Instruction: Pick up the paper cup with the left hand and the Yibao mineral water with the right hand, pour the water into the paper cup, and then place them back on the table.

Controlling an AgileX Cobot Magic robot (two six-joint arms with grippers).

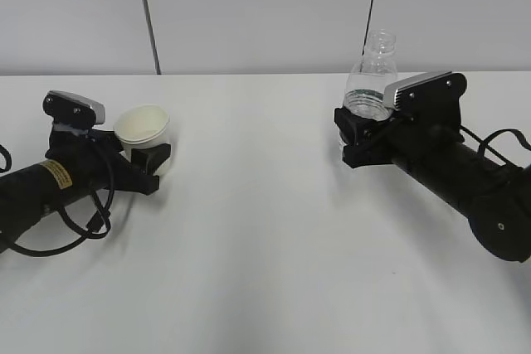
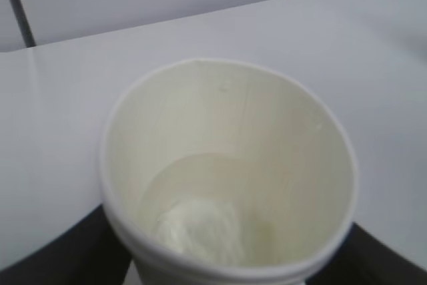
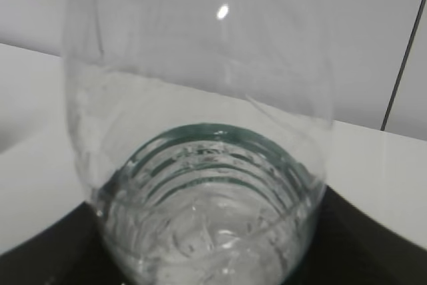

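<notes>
The paper cup [image 1: 143, 124] stands upright on the white table [image 1: 257, 221] at the left, between the fingers of my left gripper [image 1: 147, 145], which is shut on its lower body. In the left wrist view the cup [image 2: 227, 165] fills the frame, with black fingers [image 2: 60, 251] at both sides and a shiny patch at its bottom. The capless Yibao mineral water bottle [image 1: 370, 79] stands upright at the right, held low by my right gripper [image 1: 363, 128]. In the right wrist view the bottle [image 3: 200, 98] is clear, with a green label edge and a little water low down.
The white table [image 2: 373, 45] runs back to a grey panelled wall. Black cables loop beside the left arm [image 1: 50, 184] and behind the right arm [image 1: 465, 176]. A wide span of tabletop lies between the two grippers.
</notes>
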